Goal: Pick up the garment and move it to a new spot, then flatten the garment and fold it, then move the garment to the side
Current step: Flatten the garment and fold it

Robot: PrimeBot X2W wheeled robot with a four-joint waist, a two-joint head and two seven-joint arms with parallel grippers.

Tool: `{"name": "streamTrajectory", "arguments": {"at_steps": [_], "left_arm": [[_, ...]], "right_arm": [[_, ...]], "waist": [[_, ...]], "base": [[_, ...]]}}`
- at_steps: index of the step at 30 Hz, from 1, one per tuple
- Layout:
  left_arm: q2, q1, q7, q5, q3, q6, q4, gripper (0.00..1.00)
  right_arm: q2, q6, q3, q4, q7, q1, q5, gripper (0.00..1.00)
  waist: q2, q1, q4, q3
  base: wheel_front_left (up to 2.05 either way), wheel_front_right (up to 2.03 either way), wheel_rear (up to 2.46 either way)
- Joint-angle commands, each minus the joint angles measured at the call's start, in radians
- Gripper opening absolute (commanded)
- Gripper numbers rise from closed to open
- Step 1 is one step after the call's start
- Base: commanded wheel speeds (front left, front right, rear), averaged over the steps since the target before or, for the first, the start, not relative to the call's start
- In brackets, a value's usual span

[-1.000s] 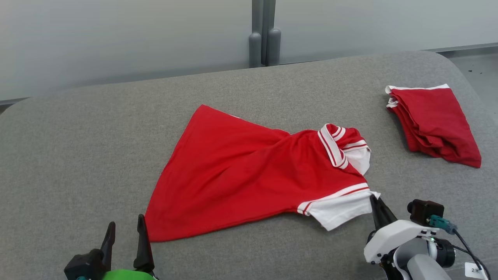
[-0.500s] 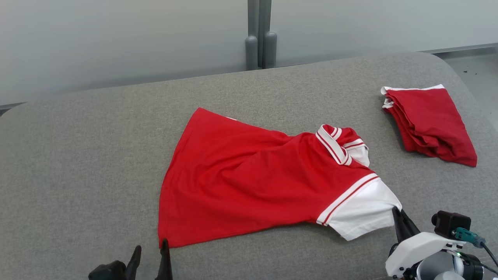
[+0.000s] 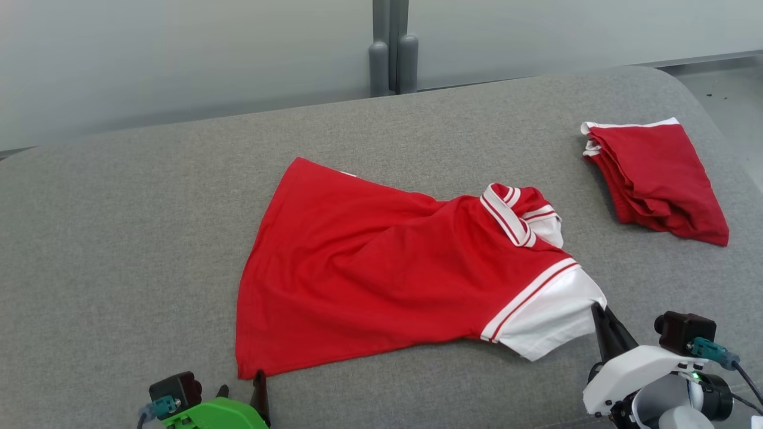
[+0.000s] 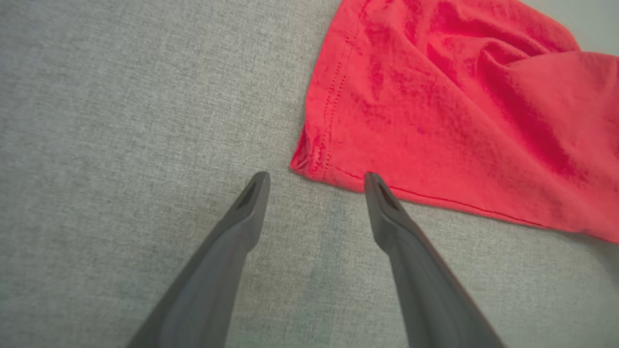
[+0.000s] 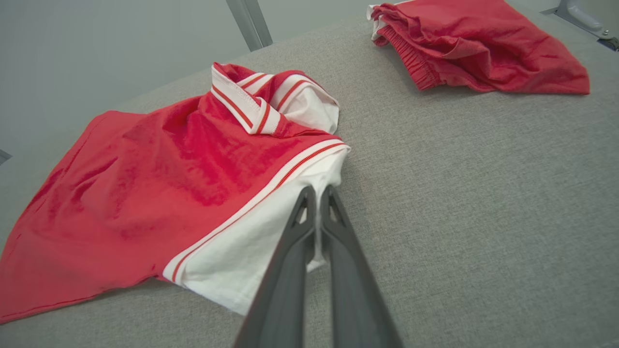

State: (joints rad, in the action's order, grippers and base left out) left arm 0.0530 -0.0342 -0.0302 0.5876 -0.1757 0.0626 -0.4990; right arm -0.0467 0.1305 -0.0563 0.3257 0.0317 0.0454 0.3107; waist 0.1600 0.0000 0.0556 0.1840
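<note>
The red garment [image 3: 381,280] lies on the gray desk [image 3: 119,238], between the left gripper [image 4: 315,177] and the right gripper [image 3: 598,313]. It is partly spread out, but it has big wrinkles and the collar [image 3: 506,214] end is bunched up, so it is not flat yet. It looks like the robot is in the flattening step. The fold is not done, and the move to the side is not done either. Another folded red cloth [image 3: 656,179] sits well beyond the right gripper, off to its right.

The right gripper has its two fingers pressed together, and they pinch the edge of the white sleeve [image 5: 251,241]. The sleeve is right at its tips, and the rest of the garment stretches away to its left. The right arm is low, close to the desk, and its fingers point forward. The sleeve edge seems to lift a little where it is pinched.

The left gripper has its fingers spread wide and holds nothing. The bottom corner [image 4: 302,164] of the garment is just in front of its tips. Its right finger is at the hem, but it is hard to tell if it touches. The left arm points down at the desk, low and near. It seems ready to close on that corner, and then both grippers could pull the garment flat
</note>
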Motion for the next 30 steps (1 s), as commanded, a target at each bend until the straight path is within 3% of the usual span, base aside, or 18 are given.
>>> {"name": "streamTrajectory", "arguments": {"at_steps": [1,12,14,15,18,19,20,30], "left_arm": [[0.002,-0.033,-0.005,0.017,0.002,0.007,-0.034,1.00],[0.000,-0.117,0.022,0.059,0.003,-0.010,-0.187,0.99],[-0.001,-0.131,0.023,0.063,-0.002,-0.016,-0.214,0.77],[-0.001,-0.138,0.021,0.066,-0.007,-0.022,-0.226,0.56],[-0.006,-0.155,0.028,0.060,-0.031,-0.035,-0.257,0.31],[-0.006,-0.159,0.029,0.055,-0.041,-0.041,-0.266,0.12],[-0.006,-0.163,0.032,0.052,-0.051,-0.045,-0.276,0.00],[-0.002,-0.213,0.124,0.115,-0.068,-0.082,-0.258,0.00]], "right_arm": [[-0.004,0.000,0.003,-0.009,0.000,0.004,0.007,0.00],[-0.004,0.000,0.009,-0.023,0.000,0.021,0.001,0.00],[-0.004,0.000,0.011,-0.025,-0.001,0.025,0.001,0.00],[-0.004,0.000,0.011,-0.025,-0.001,0.027,0.001,0.00],[-0.004,0.000,0.012,-0.026,0.000,0.033,0.000,0.00],[-0.004,0.000,0.011,-0.025,0.001,0.035,-0.001,0.00],[-0.004,0.000,0.010,-0.024,0.001,0.036,-0.001,0.00],[-0.004,0.000,0.001,-0.025,0.024,0.054,-0.001,0.00]], "waist": [[0.0000,0.0000,0.011,0.013],[0.0000,0.0000,0.037,0.044],[0.0000,0.0000,0.041,0.047],[0.0000,0.0000,0.042,0.049],[0.0000,0.0000,0.046,0.053],[0.0000,0.0000,0.046,0.054],[0.0000,0.0000,0.046,0.054],[0.0000,0.0000,0.041,0.040]], "base": [[0.00,0.00,0.00],[0.00,0.00,0.00],[0.00,0.00,0.00],[0.00,0.00,0.00],[0.00,0.00,0.00],[0.00,0.00,0.00],[0.00,0.00,0.00],[0.00,0.00,0.00]]}}
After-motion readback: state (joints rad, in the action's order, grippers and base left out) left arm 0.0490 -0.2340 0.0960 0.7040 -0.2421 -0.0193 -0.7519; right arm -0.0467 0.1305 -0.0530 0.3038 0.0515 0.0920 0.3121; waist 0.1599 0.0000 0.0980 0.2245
